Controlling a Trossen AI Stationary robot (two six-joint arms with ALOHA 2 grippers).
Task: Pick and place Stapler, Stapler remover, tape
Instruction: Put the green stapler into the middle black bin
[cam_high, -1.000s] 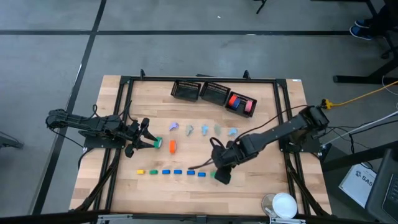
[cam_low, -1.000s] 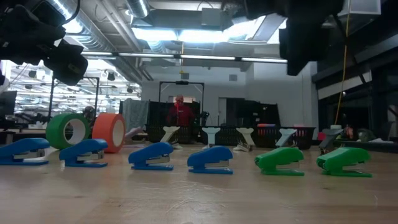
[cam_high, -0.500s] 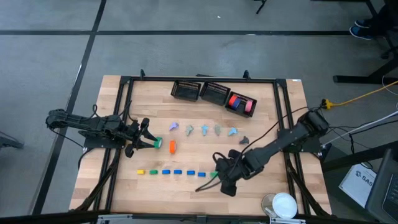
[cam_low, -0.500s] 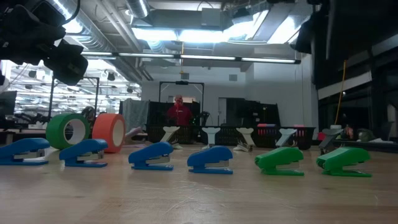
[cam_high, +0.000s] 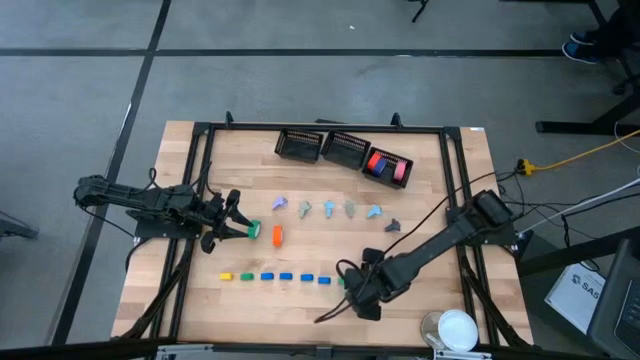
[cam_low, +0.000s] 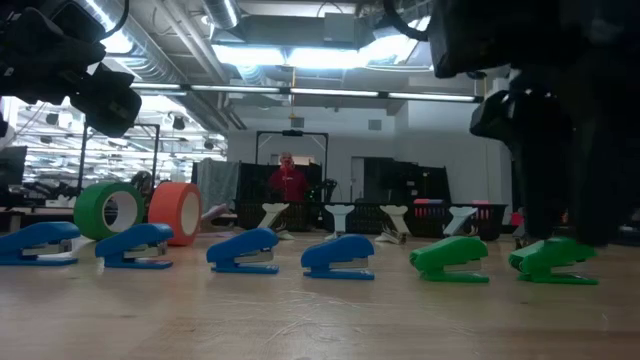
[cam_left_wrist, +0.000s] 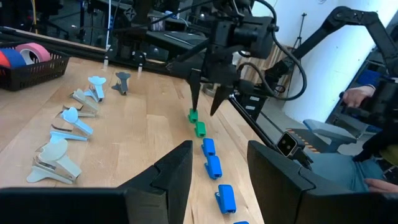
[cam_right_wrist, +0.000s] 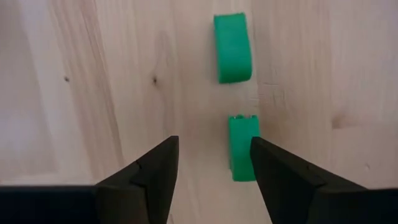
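Green staplers under open right gripper.

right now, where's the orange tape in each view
High: orange tape left of table centre.
Low: at left, on the table.
Left wrist: not in it.
Right wrist: not in it.
Landmark: green tape just left of it, high and low.
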